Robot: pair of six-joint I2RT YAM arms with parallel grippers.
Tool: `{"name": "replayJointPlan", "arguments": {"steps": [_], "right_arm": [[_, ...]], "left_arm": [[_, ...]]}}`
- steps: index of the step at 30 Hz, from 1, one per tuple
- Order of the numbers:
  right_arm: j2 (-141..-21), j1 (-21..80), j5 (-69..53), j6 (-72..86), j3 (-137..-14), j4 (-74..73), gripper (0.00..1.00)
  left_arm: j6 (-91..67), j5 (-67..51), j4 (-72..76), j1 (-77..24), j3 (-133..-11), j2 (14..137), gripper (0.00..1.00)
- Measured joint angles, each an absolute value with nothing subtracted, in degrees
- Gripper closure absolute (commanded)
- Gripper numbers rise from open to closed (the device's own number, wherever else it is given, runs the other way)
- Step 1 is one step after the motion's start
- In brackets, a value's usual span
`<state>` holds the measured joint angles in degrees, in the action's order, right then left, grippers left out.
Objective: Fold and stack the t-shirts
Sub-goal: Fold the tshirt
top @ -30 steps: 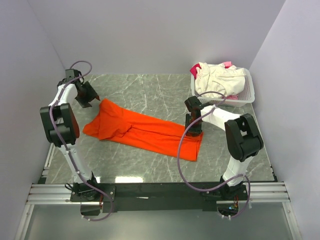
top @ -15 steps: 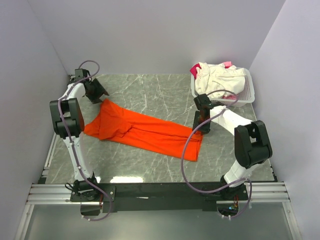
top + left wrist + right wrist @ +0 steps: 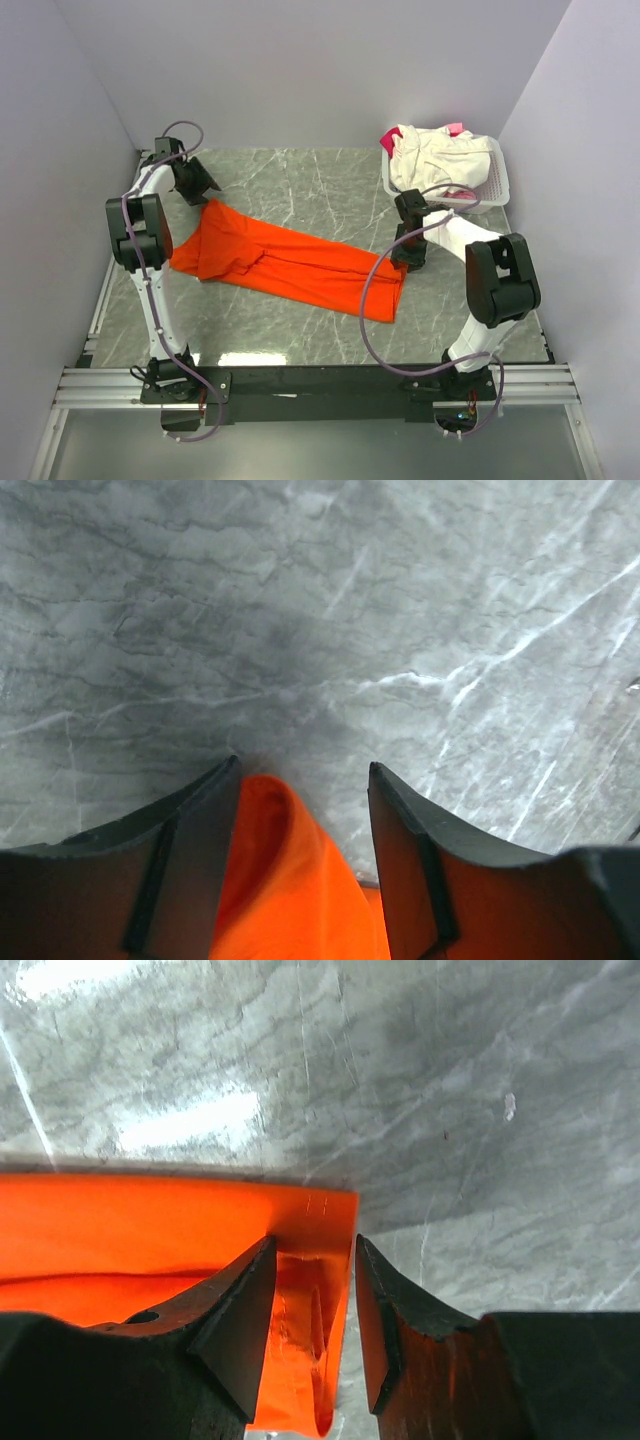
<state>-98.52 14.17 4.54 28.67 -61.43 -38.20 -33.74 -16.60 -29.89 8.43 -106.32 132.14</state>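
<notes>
- Orange cloth pokes up between the fingers of the left gripper (image 3: 303, 770) at the far left corner of the marble table (image 3: 300, 180). The claw is spread wide, and the fold only brushes one finger (image 3: 150, 880) (so released, not clamped).
- Next over, the orange t-shirt (image 3: 290, 262) lies flat-ish on the table. It runs diagonally from that far left tip down toward the near right, with a bunched fold at its left end.
- The right gripper (image 3: 315, 1240) sits at the shirt's right-hand end, straddling a corner of the hem. Its fingers are parted with cloth in the gap, so it's loose here too.
- Far right corner: a white slatted basket (image 3: 497, 185) holds a crumpled cream-white t-shirt (image 3: 435, 155), with bits of a pink t-shirt (image 3: 387, 142) peeking out at the edges. It sits just beyond the right arm.
</notes>
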Motion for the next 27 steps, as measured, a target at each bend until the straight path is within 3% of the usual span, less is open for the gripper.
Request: {"name": "replayJointPlan", "arguments": {"steps": [6,21,23,27], "right_arm": [[-100.5,13.8,4.3,28.7,-61.3,-36.1,0.62],[-100.6,13.6,3.4,29.0,-61.3,-35.0,0.83],[-100.6,13.6,3.4,29.0,-61.4,-35.1,0.85],[-100.7,13.6,3.5,29.1,-61.5,-35.2,0.94]], "left_arm": [[-33.3,-16.4,-30.5,8.4,-106.9,132.8,0.48],[-33.5,-19.4,-28.8,9.0,-104.0,132.8,0.9],[-34.1,-20.7,-27.4,9.5,-102.5,132.4,0.99],[-34.8,-22.7,-25.7,10.5,-99.9,131.2,1.0]]}}
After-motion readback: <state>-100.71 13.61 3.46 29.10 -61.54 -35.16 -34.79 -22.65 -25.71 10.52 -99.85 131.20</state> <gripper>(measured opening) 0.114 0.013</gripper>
